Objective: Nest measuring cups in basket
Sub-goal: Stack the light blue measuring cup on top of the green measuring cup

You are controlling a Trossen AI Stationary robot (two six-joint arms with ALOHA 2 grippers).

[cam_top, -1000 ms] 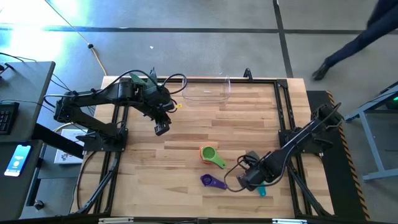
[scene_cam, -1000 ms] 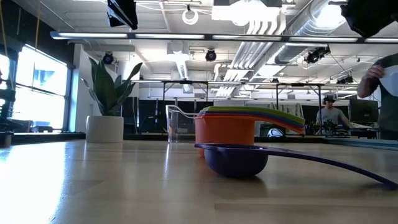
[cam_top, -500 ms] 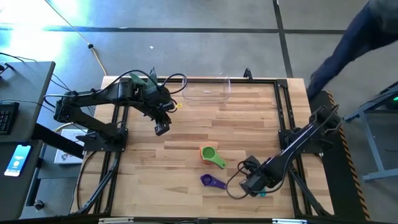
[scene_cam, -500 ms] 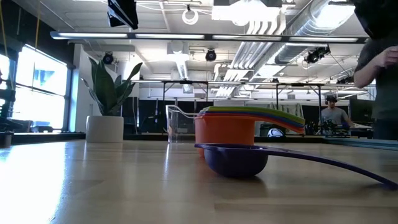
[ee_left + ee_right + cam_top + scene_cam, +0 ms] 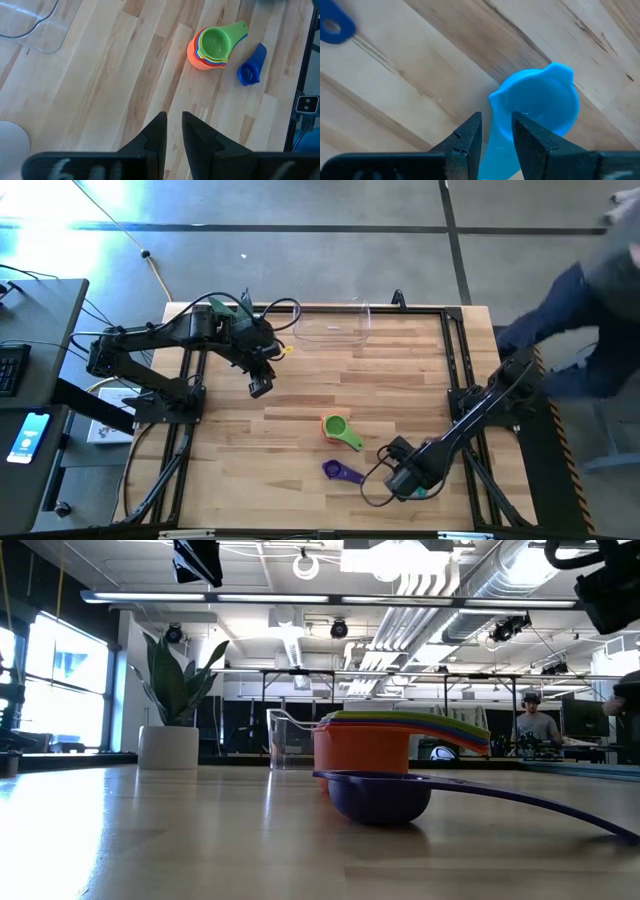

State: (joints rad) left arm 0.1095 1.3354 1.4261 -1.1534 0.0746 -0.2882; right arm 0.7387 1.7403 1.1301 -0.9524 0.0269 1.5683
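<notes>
The right end effector [image 5: 408, 480] is low over the worktop [image 5: 400, 370] at about 5 o'clock on the high view. In its wrist view its two dark fingers [image 5: 467, 135] stand on either side of the handle of the teal measuring cup [image 5: 537, 102], with a narrow gap at most on the left and none showing on the right; I cannot tell whether they touch the handle. The cup lies on the wood with its bowl pointing away from the fingers. From above only a sliver of teal shows beside the end effector.

The left end effector [image 5: 260, 387] hangs above the worktop at about 10 o'clock, well apart from every cup. Its fingers [image 5: 157, 137] are nearly pressed together, with only a slim gap between them and nothing in it.

Near the middle of the worktop, slightly toward 6 o'clock, stands a nested stack of measuring cups [image 5: 337, 428]: orange outermost, green innermost, with red, yellow and blue rims showing between them in the left wrist view. The purple measuring cup [image 5: 340, 471] lies alone, just beside the stack on its 6 o'clock side, between the stack and the right end effector.

The clear basket [image 5: 330, 328] sits at the 12 o'clock edge, well apart from all the cups. A white plant pot [image 5: 168, 746] stands at the far edge in the low view. A person [image 5: 590, 330] is off the worktop at 2 o'clock.
</notes>
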